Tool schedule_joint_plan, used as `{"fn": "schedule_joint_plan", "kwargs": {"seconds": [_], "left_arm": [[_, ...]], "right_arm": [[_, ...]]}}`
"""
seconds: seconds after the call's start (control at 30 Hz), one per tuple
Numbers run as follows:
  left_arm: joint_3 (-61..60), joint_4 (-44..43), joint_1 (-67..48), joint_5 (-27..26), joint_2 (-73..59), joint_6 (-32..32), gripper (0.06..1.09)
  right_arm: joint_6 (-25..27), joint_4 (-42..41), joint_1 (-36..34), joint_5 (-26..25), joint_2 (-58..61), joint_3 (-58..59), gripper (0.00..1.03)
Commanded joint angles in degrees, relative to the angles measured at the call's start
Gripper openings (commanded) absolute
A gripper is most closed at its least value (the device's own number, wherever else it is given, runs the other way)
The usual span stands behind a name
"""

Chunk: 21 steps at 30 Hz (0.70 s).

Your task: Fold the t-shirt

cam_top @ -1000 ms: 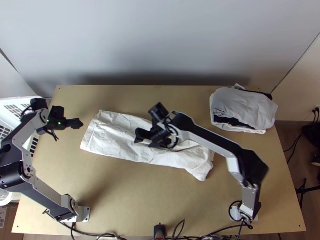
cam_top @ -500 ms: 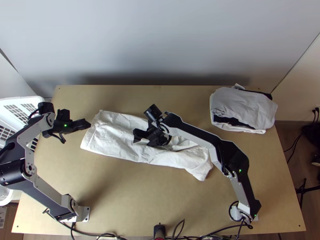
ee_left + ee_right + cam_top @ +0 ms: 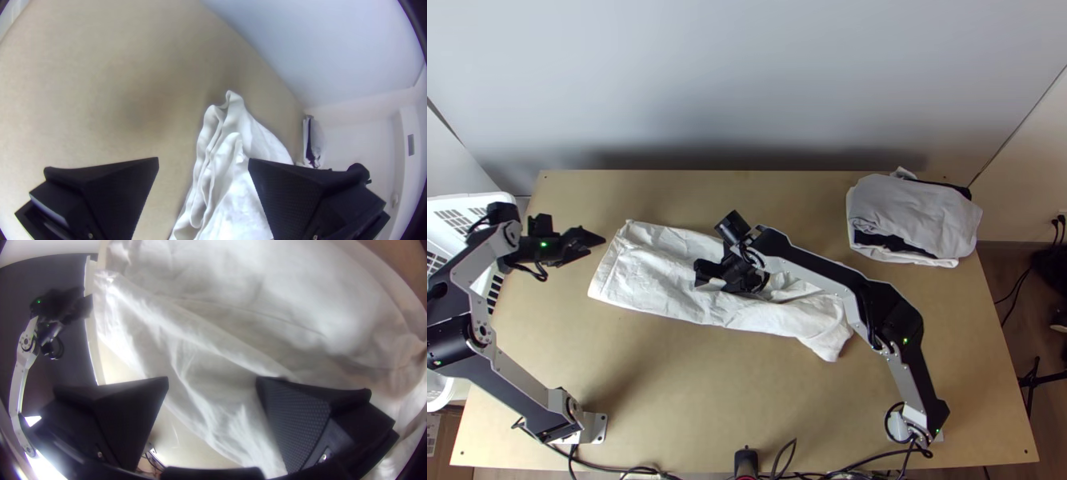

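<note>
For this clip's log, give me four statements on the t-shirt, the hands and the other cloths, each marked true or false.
1. The right hand is over the t-shirt, its fingers apart. True.
2. Both hands are closed on cloth. False: the left hand is open, off the t-shirt's left end in the top view.
3. The t-shirt is bunched into a tight ball. False: it lies as a long, creased strip across the middle of the table.
4. A stack of cloths lies near the table's far right corner in the top view. True.
</note>
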<state>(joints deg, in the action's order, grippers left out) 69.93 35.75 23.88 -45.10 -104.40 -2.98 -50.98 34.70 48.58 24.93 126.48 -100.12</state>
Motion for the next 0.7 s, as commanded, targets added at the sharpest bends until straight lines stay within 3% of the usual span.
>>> {"fn": "schedule_joint_plan", "kwargs": {"seconds": [0.0, 0.67], "left_arm": [[1.7, 3.5, 2.4, -4.8, -0.8, -0.1, 1.04], [-2.0, 2.8, -9.7, -4.6, -4.4, -5.2, 1.03]], "right_arm": [[-0.5, 0.1, 0.6, -0.1, -0.1, 0.7, 0.92], [-1.2, -0.2, 0.5, -0.5, -1.2, 1.9, 0.92]]}}
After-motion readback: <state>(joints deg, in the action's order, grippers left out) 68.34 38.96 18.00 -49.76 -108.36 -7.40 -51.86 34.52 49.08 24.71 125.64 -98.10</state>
